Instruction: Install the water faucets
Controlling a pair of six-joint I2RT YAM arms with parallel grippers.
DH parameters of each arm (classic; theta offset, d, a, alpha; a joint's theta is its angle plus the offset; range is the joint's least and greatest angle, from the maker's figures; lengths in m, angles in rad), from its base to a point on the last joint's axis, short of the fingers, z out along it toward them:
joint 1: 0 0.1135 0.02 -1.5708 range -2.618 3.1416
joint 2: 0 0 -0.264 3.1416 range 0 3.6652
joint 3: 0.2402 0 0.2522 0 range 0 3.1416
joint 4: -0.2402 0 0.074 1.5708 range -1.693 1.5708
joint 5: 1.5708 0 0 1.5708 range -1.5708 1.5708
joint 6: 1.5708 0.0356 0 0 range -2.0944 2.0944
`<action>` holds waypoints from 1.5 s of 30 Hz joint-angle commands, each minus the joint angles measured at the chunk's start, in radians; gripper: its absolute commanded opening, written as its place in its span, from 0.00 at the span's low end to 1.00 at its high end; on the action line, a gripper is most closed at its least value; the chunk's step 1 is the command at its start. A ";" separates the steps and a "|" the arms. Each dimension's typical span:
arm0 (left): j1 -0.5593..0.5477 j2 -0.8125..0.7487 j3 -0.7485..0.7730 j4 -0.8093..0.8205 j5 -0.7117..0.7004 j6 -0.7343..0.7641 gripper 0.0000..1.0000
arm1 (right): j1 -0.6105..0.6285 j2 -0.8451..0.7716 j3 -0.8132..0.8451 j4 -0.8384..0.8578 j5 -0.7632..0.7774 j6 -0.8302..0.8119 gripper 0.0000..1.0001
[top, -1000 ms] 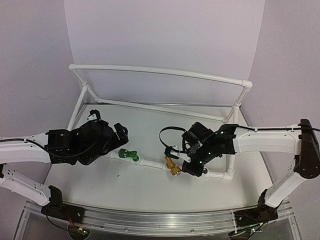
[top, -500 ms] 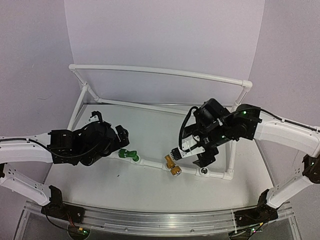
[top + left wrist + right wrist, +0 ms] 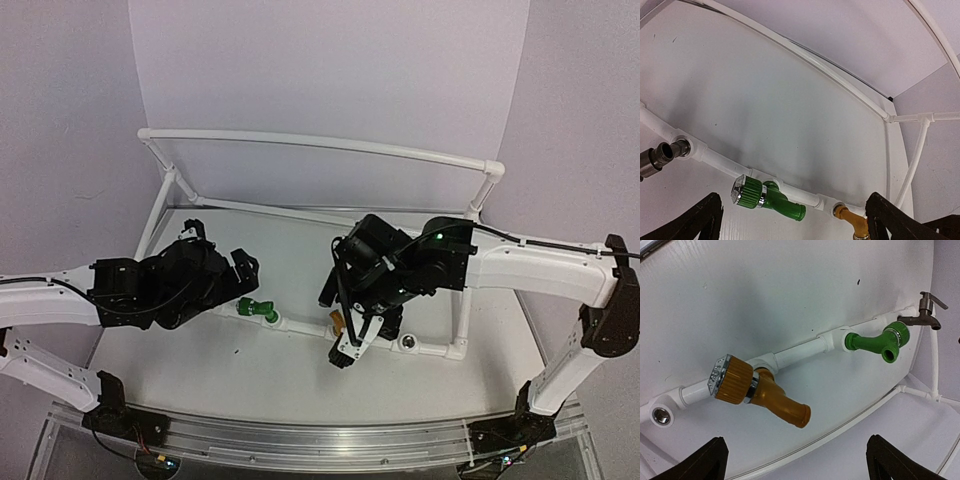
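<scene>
Pipe frame (image 3: 320, 143): white, with all three faucets on its front pipe.
Right gripper (image 3: 797, 462): it just let go of the gold faucet (image 3: 757, 387); now wide and empty.
Left gripper (image 3: 792, 229): wide and empty.
Faucets, from the right wrist: gold at 8 o'clock, green faucet (image 3: 875, 340) at 3 o'clock, grey faucet (image 3: 920, 315) at 2 o'clock.
Meaning: we think gold is in.
Writing: we see none.

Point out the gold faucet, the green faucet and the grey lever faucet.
gold faucet (image 3: 762, 392), right wrist view, on its body just behind the knob.
green faucet (image 3: 872, 343), right wrist view, on its body.
grey lever faucet (image 3: 925, 316), right wrist view, on its stem under the lever.
</scene>
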 commanded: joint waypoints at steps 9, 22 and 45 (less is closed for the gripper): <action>-0.003 0.011 0.029 0.004 0.021 0.034 1.00 | 0.014 -0.028 -0.150 0.147 0.133 -0.284 0.98; -0.003 0.012 0.033 0.017 0.020 0.046 1.00 | 0.062 0.002 -0.211 0.200 0.194 -0.329 0.98; -0.002 0.002 0.013 0.032 0.015 0.040 1.00 | 0.065 0.071 -0.217 0.201 0.195 -0.219 0.70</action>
